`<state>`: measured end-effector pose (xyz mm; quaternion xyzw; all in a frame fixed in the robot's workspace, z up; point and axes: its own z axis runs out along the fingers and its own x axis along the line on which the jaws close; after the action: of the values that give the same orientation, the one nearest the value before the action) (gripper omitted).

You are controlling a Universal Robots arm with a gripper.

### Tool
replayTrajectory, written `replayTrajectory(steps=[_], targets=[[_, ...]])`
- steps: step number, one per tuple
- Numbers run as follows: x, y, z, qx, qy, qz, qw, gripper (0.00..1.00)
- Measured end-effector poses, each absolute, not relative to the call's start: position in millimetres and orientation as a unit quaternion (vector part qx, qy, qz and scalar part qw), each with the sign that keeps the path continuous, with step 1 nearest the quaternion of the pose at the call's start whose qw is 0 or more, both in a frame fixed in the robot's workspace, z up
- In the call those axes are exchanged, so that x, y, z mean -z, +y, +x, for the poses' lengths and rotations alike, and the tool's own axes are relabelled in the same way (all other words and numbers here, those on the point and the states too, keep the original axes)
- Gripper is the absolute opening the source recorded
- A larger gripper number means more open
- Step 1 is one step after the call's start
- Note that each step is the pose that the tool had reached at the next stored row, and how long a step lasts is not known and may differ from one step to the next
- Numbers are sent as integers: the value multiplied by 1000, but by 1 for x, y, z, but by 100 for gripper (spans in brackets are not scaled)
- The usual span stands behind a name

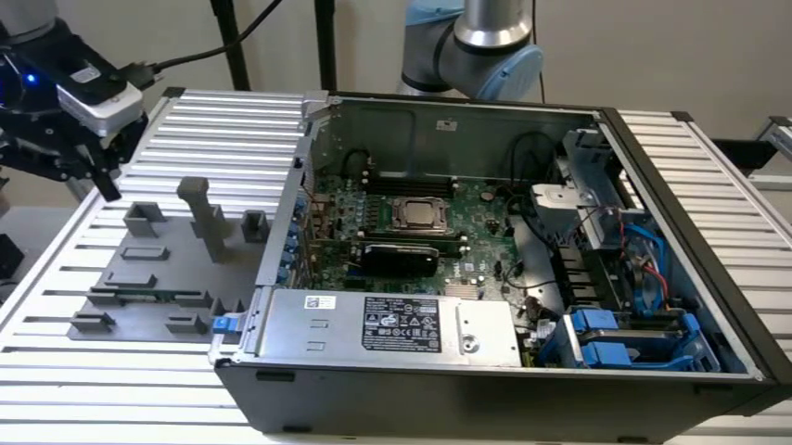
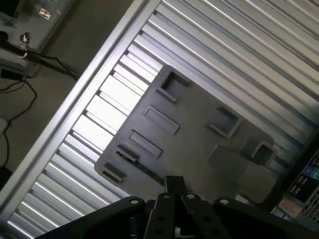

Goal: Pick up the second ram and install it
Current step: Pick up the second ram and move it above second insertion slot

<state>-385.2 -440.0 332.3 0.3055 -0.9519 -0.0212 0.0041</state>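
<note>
The second ram (image 1: 148,297) is a thin green stick lying flat in a holder near the front of the gray fixture plate (image 1: 161,273), at the exterior view's left of the open computer case. On the wrist view it is a dark narrow strip (image 2: 142,168) on the plate. My gripper (image 1: 96,176) hangs above the plate, well apart from the ram. Its fingertips (image 2: 174,185) look pressed together with nothing between them. The motherboard (image 1: 415,222) lies inside the case.
Gray blocks and a tall post (image 1: 204,218) stand on the fixture plate. The open case (image 1: 495,371) fills the middle and right, with a power supply (image 1: 384,324) in front, blue drive bays (image 1: 625,338) and cables. The arm's base (image 1: 483,46) rises behind the case.
</note>
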Motion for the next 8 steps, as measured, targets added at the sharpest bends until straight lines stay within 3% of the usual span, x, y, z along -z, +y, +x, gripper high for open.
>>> replayTrajectory(steps=[8], targets=[[-328, -440, -385, 21, -927, 373, 6, 0]])
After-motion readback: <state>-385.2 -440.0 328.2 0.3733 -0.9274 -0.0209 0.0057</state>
